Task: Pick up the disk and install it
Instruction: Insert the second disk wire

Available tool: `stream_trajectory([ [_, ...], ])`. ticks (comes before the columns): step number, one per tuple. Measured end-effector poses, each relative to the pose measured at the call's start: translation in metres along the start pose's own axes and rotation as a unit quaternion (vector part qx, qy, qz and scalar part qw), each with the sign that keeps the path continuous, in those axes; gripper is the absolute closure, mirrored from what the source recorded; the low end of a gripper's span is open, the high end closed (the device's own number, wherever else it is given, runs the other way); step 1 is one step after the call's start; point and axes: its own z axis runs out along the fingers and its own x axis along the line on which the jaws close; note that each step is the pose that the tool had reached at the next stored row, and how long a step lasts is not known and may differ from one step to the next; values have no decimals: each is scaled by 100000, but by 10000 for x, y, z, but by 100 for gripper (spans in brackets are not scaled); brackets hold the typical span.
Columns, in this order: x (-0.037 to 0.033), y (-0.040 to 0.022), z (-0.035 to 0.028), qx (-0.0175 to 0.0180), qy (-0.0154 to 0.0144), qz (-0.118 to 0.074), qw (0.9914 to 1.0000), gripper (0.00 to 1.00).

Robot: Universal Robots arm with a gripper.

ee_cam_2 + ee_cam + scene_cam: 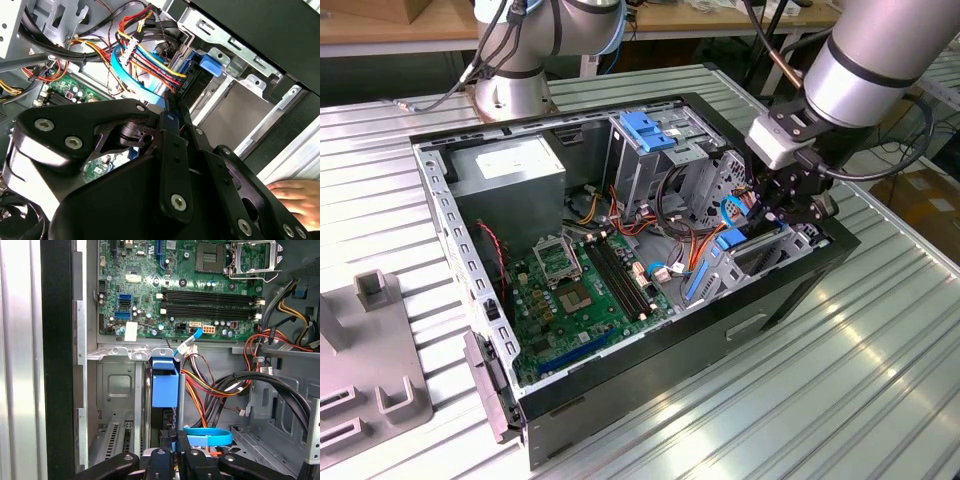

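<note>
The disk [165,382] stands on edge in the drive bay at the open computer case's side wall, its bright blue carrier facing up. In the exterior view the disk [730,240] sits low in the bay at the case's right end. My gripper [172,447] is over the disk's near end, its black fingers [159,460] pressed close on either side of the thin dark edge. In the second wrist view the fingers [172,130] narrow to the disk [189,82], whose blue tab points into the metal bay. The gripper [775,212] hangs under the arm's wrist.
Bundles of red, yellow, orange and black cables [145,55] and a blue flat cable [207,435] crowd the space beside the bay. The green motherboard [585,290] fills the case floor. A tall drive cage with a blue latch [645,130] stands behind. A hand [295,195] rests outside the case.
</note>
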Motion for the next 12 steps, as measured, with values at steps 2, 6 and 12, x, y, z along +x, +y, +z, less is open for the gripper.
stream_trajectory([
  [2,2,3,23,-7,-25,5,100000,84],
  [6,4,5,50,2,-88,10,100000,84],
  [12,-3,-4,-29,15,-149,11,100000,77],
])
